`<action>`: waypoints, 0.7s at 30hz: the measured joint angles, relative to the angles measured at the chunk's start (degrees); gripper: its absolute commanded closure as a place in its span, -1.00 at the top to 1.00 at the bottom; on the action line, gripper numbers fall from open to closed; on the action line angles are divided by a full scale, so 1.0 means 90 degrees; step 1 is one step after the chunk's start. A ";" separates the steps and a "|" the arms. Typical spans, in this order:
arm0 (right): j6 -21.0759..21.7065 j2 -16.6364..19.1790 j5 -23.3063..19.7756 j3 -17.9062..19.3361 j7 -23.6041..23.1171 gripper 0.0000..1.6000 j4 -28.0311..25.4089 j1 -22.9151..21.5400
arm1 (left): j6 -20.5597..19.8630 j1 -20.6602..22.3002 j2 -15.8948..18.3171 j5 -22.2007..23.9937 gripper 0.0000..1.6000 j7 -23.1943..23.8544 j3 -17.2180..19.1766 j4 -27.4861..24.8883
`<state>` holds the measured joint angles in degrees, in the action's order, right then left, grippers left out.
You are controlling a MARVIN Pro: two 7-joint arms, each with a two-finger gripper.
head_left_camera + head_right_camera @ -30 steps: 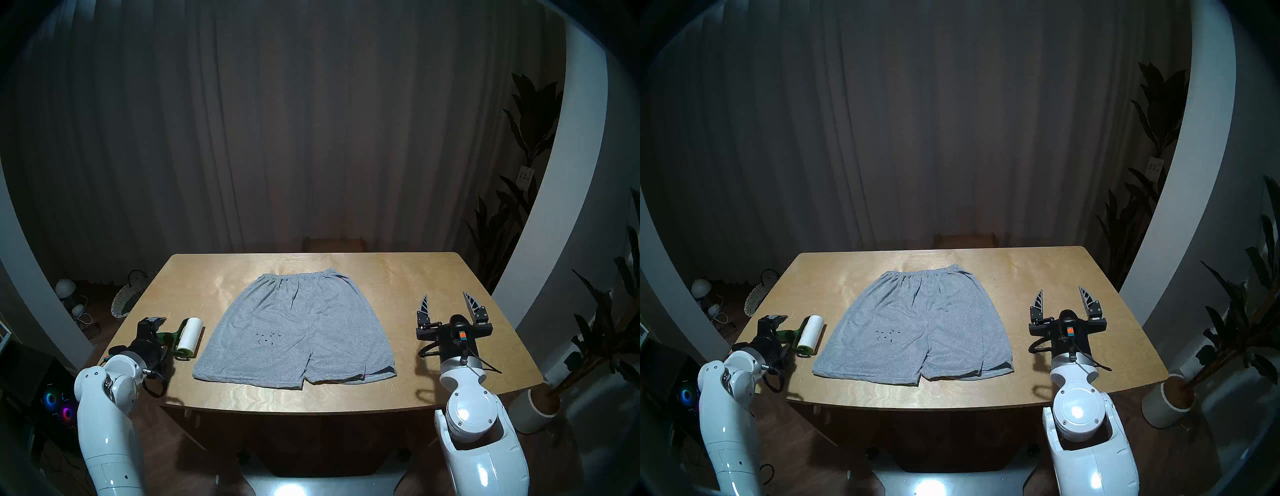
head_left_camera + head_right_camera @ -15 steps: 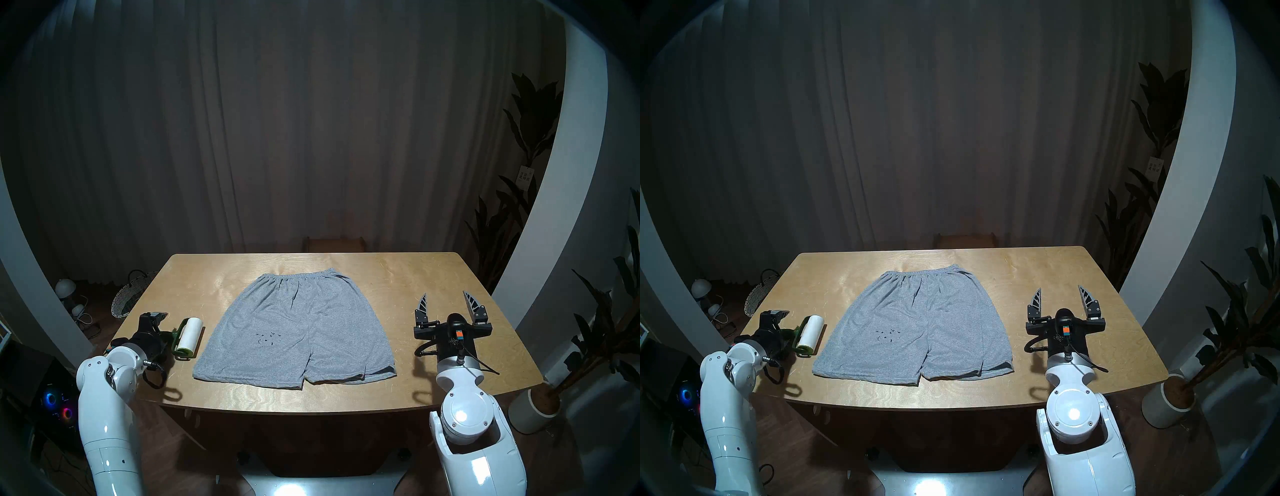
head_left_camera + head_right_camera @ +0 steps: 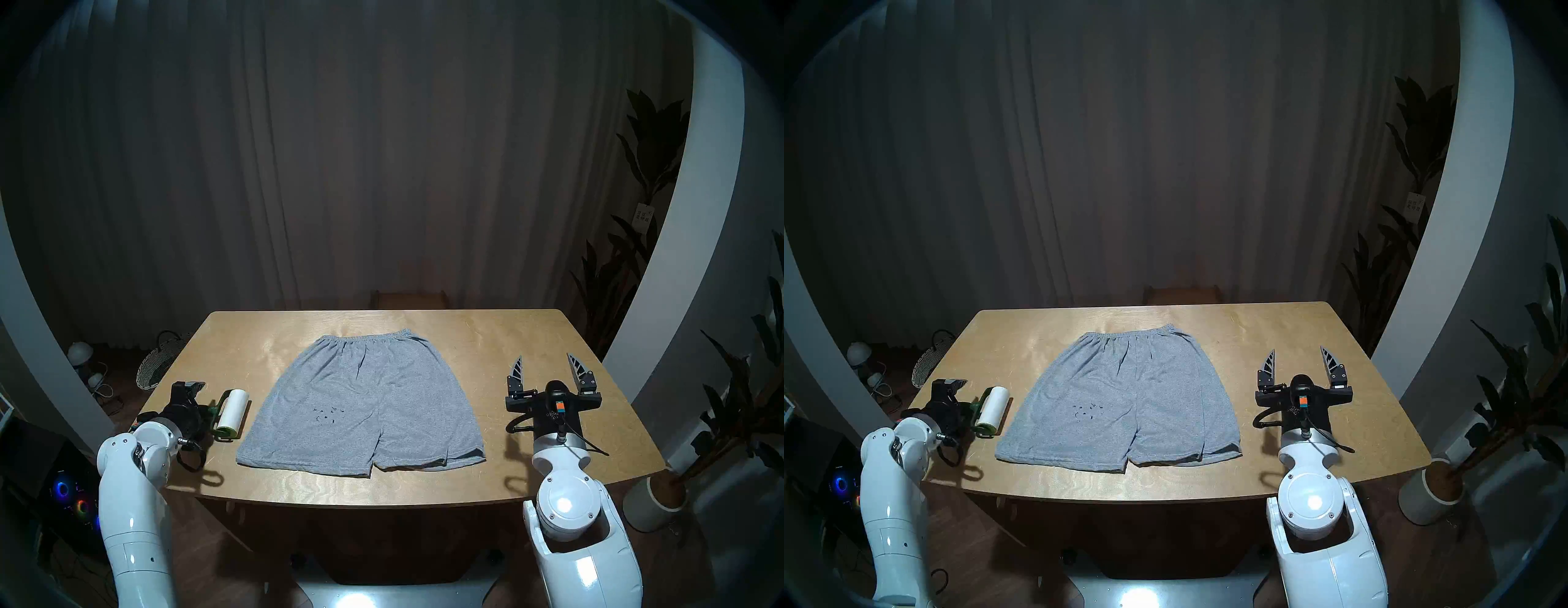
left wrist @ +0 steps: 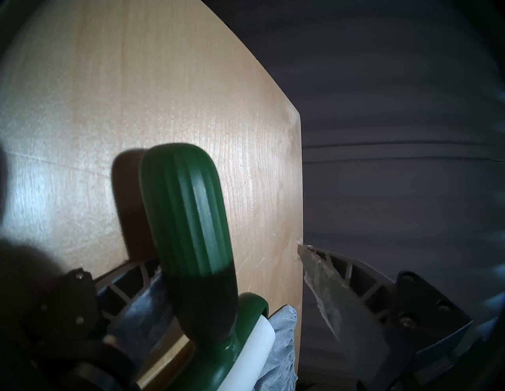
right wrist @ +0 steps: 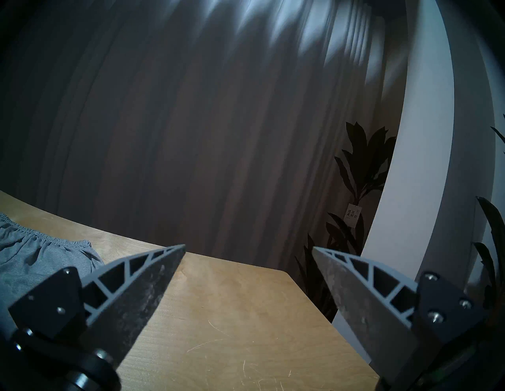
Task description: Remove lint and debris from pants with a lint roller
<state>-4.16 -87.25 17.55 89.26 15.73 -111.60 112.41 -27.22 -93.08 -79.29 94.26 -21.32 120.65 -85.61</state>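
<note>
Main risk, as judged: the left gripper [image 4: 232, 275] straddled the lint roller [image 3: 229, 410] handle but the jaws stood wide apart, one finger [image 4: 131, 289] touching or nearly touching the green handle, the other finger [image 4: 333, 284] well clear of it; if they shut off-centre the handle could've rolled or skidded sideways, pushing the white roll onto the pants [image 3: 365, 407] edge just beside it & rucking the cloth; a weak pinch on the ribbed, curved handle might also have let the roller twist once pressed down.

Second risk: the sticky roll dragging the light knit instead of rolling, bunching it & scattering the lint and debris [image 3: 327, 415], which sat on the near-left leg, centre-left of the pants, apart from the roller; nothing pinned the cloth.

Roller lay on the table [image 3: 488, 335] at the left, touching or just beside the pants' left hem; not yet lifted, by the look of it.

Right gripper [image 3: 546, 368]: jaws wide apart, empty, hovering over bare table right of the pants, touching nothing.
</note>
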 measured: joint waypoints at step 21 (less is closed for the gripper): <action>-0.0085 0.0116 -0.0104 0.0121 0.0001 1.00 0.0346 -0.0208 | 0.0149 -0.0067 -0.0027 -0.0147 -0.41 0.0213 -0.0072 -0.0007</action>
<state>-4.93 -86.20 16.61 90.35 15.75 -108.48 110.55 -25.88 -93.68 -79.53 92.94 -19.40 120.00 -85.67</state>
